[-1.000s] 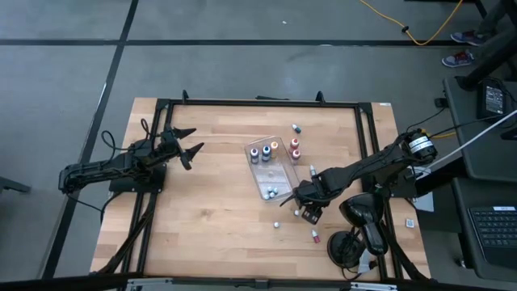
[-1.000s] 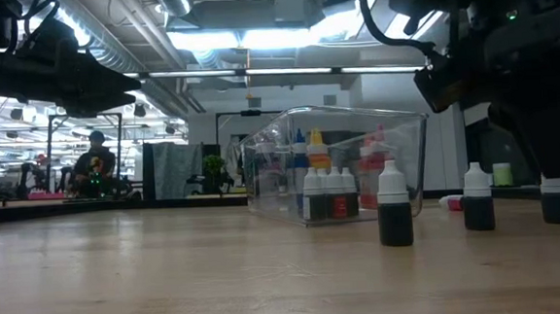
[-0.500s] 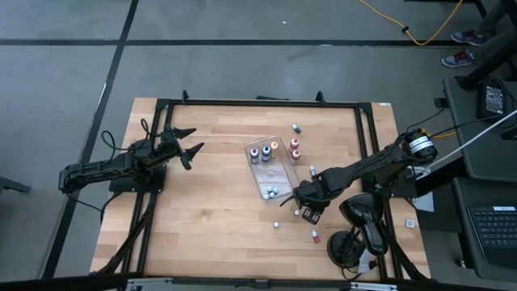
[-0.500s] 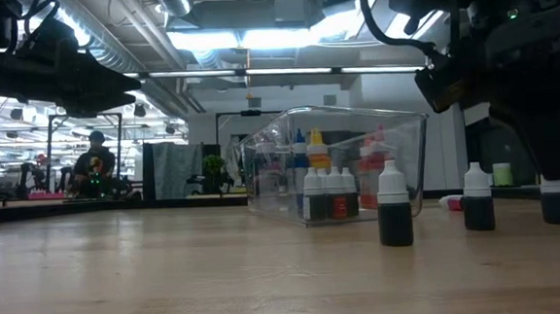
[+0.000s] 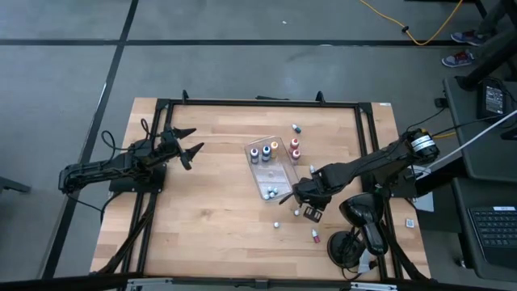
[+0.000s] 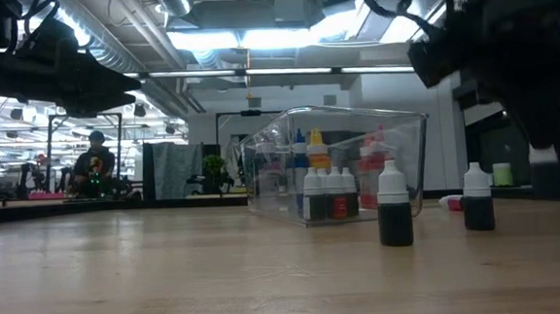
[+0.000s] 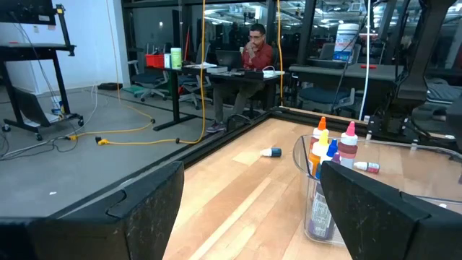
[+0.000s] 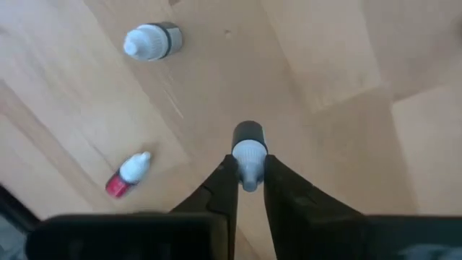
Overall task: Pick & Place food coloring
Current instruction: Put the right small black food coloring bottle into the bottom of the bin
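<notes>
Dark bottle (image 8: 249,139) pinched in right gripper (image 8: 249,180), lifted beside clear tray (image 5: 279,171) (left gripper (image 5: 187,144) spread wide, far off).

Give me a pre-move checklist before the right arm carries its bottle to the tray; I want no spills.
1. Right gripper shut on the dark bottle: ok.
2. Bottle clear of the table: ok, it hangs above the wood in the low view.
3. Free space in the clear tray: ok, its middle is bare.
4. Left gripper out of the way: ok, open, far from the tray.
5. Standing bottle clear of the path: cannot tell.
</notes>
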Tool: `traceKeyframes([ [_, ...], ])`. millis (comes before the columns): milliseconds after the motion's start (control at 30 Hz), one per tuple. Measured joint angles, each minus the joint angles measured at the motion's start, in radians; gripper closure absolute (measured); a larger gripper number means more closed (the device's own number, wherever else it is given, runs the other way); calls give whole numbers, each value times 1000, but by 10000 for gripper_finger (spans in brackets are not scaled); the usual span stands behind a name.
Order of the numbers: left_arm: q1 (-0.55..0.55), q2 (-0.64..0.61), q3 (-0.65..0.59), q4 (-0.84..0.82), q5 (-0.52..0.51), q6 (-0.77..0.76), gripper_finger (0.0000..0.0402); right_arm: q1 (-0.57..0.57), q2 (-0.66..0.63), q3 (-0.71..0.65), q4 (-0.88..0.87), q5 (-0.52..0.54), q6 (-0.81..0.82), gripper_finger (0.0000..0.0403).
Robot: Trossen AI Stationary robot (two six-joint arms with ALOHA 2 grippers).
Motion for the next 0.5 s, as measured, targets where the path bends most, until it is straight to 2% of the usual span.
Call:
traceKeyframes([
  [500,0,0,0,0,0,0,82,-106,9,371,-215,64,-227,351],
])
